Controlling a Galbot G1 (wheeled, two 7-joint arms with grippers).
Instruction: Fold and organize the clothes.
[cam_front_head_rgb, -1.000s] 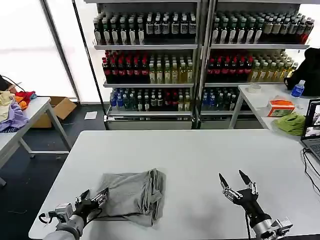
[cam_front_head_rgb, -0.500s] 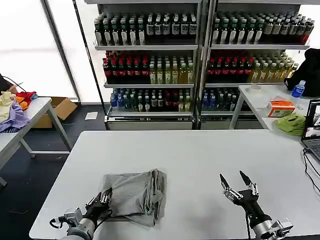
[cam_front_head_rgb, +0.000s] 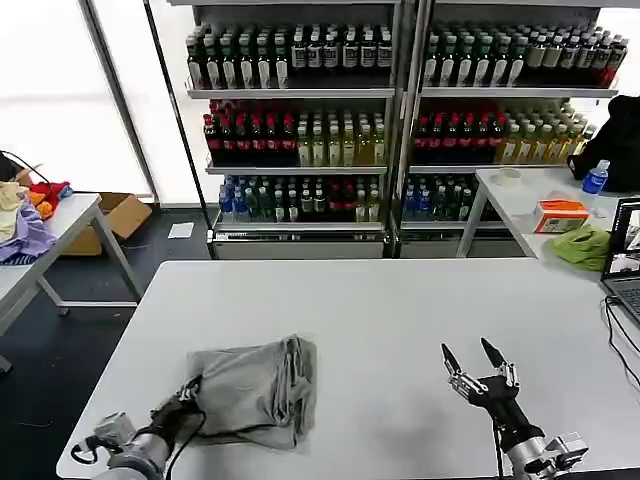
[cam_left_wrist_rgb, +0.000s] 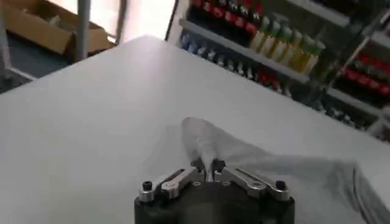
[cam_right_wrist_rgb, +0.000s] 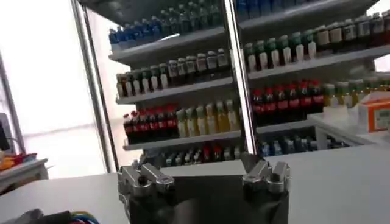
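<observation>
A light grey shirt (cam_front_head_rgb: 252, 388) lies folded in a rumpled bundle on the white table (cam_front_head_rgb: 390, 310), near its front left corner. My left gripper (cam_front_head_rgb: 188, 395) is at the shirt's left edge, shut on a pinch of grey cloth. In the left wrist view the fingertips (cam_left_wrist_rgb: 199, 164) meet on a raised fold of the shirt (cam_left_wrist_rgb: 210, 142). My right gripper (cam_front_head_rgb: 474, 364) hovers over the front right of the table, open and holding nothing, well apart from the shirt. In the right wrist view its fingers (cam_right_wrist_rgb: 263, 172) are spread wide with nothing between them.
Drink shelves (cam_front_head_rgb: 400, 120) stand behind the table. A side table at the left carries a purple-orange heap of garments (cam_front_head_rgb: 25, 215). At the right, another table holds a lime-green cloth (cam_front_head_rgb: 583, 246), an orange box (cam_front_head_rgb: 561, 214) and a laptop (cam_front_head_rgb: 625, 262).
My left gripper has drawn back toward the table's front left edge, pulling the shirt's left edge with it; the bundle has shifted slightly left. The right gripper has barely moved.
</observation>
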